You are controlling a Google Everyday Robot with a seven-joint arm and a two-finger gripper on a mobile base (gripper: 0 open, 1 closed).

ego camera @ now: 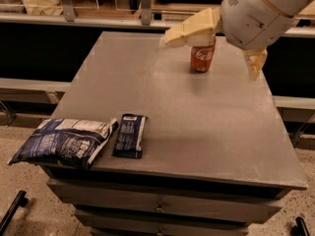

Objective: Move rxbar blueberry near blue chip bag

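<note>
The rxbar blueberry, a small flat dark navy wrapper, lies near the table's front left edge. Just to its left, almost touching it, lies the blue chip bag, a large puffy dark blue and white bag that overhangs the table's front left corner. My gripper is high at the upper right, well away from both, above the back of the table. Its two cream fingers are spread wide apart and hold nothing.
A red soda can stands at the back of the grey table, partly behind my gripper. The table has drawers below its front edge. A counter and railing run behind the table.
</note>
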